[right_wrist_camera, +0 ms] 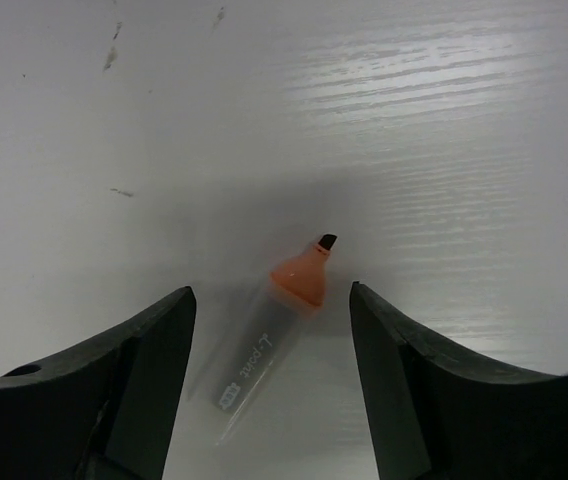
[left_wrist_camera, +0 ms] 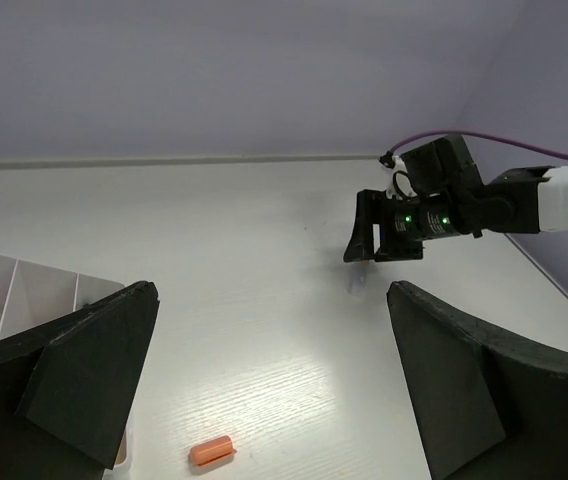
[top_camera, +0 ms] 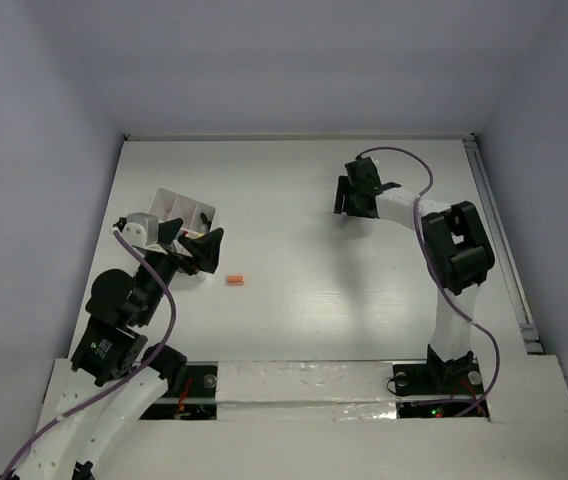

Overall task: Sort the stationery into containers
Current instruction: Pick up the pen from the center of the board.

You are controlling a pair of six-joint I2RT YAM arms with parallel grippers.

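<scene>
My right claw point(right_wrist_camera: 269, 293) stood wide, its two black fingers point(right_wrist_camera: 114, 380) spread low over the white table point(right_wrist_camera: 414, 110) and gripping nothing. Between them, touching neither, lay an uncapped marker with a pale translucent barrel and an orange cone tip point(right_wrist_camera: 264, 350). It was slanted, with its dark nib pointing away from me and to the right, and it looked a little blurred. My left claw point(left_wrist_camera: 271, 292), well apart on the table's left side, was likewise spread wide and held nothing. A small orange cylindrical cap point(left_wrist_camera: 211, 451) lay on the table between its fingers, nearer the left one. Just beside that finger stood the white plastic box with thin dividing walls point(left_wrist_camera: 24, 295).
</scene>
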